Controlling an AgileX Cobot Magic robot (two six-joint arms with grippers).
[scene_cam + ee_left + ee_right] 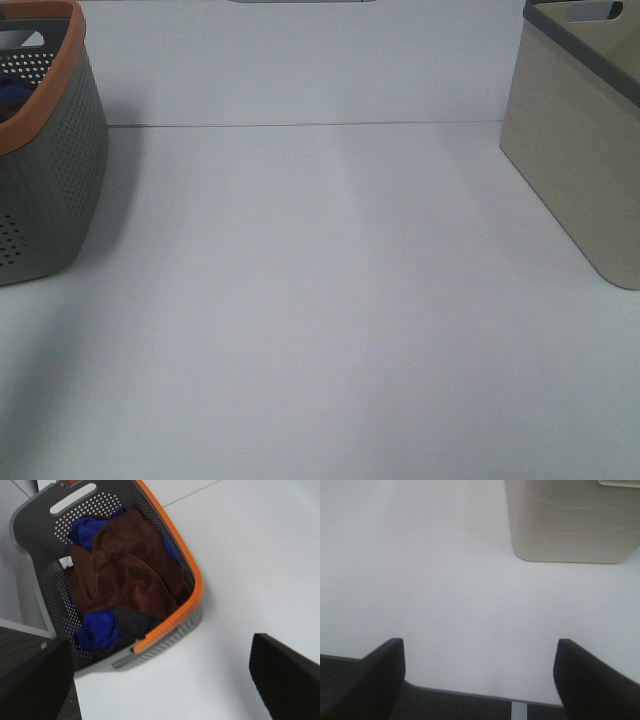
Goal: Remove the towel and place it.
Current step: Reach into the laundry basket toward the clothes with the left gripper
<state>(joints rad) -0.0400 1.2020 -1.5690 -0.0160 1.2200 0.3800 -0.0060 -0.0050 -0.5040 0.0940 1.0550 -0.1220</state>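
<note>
The towel (127, 572), dark reddish-brown and crumpled, lies on top of the contents of a grey perforated basket with an orange rim (196, 587). A small white tag shows at its edge. Blue cloth (97, 630) sits under and beside it. My left gripper (160, 680) hovers above the basket's near end, open and holding nothing. In the exterior high view the same basket (50, 170) stands at the far left, only a bit of blue showing inside, and neither gripper appears. My right gripper (477, 677) is open over the table's front edge, holding nothing.
A beige bin with a grey rim (580, 150) stands at the right of the white table (320, 300); its side wall (570, 525) faces the right gripper. Dark floor lies beyond the table's edge (455, 692).
</note>
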